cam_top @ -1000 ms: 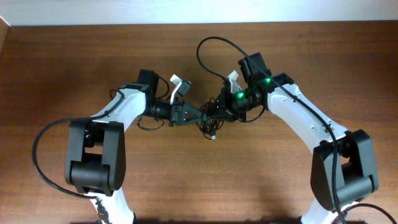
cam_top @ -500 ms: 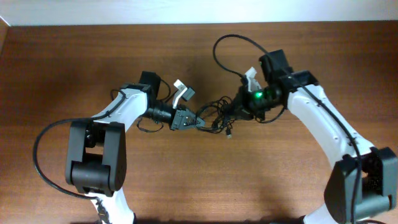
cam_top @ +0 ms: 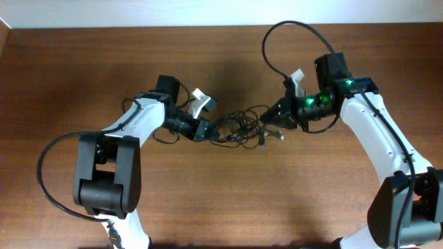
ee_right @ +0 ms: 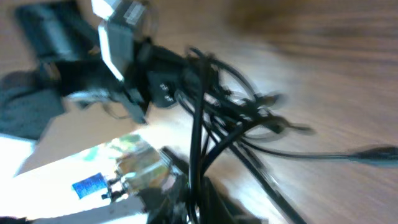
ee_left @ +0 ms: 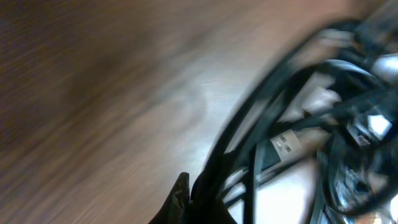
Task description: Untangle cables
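Two white robot arms are seen from above, reaching inward over a dark wooden surface (cam_top: 83, 62). A tangle of thin black cables (cam_top: 243, 128) is stretched between them near the middle of the surface, with its long axis running left to right. The left end is held in the left claw (cam_top: 211, 129) and the right end in the right claw (cam_top: 277, 119). Both claws are clenched on strands, which are seen converging at the fingertips in the blurred wrist views. A metal plug end (ee_left: 286, 144) is shown among the loops. The knot lies roughly midway between the claws, so any further pull would likely be made along that left-right line.
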Controlling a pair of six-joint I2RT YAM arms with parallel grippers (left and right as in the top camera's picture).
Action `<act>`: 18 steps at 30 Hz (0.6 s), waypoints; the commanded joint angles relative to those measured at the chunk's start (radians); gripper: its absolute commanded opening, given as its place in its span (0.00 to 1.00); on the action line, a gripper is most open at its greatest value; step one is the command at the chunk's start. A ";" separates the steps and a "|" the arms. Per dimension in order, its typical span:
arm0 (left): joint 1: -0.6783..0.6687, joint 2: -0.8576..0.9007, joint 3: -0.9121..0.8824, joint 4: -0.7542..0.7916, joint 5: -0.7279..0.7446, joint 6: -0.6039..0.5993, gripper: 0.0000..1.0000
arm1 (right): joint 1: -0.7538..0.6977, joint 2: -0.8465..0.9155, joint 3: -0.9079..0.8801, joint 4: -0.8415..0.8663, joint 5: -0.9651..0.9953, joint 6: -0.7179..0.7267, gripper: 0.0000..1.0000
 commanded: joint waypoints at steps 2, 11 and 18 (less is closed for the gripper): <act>0.018 0.007 -0.010 0.000 -0.505 -0.380 0.00 | -0.019 -0.048 0.018 -0.076 0.270 -0.036 0.04; 0.019 0.007 -0.010 -0.002 -0.576 -0.551 0.10 | -0.019 -0.048 0.017 -0.187 0.534 -0.036 0.04; 0.019 0.003 0.098 -0.073 -0.067 -0.388 0.31 | -0.019 -0.047 0.017 -0.193 0.616 -0.036 0.10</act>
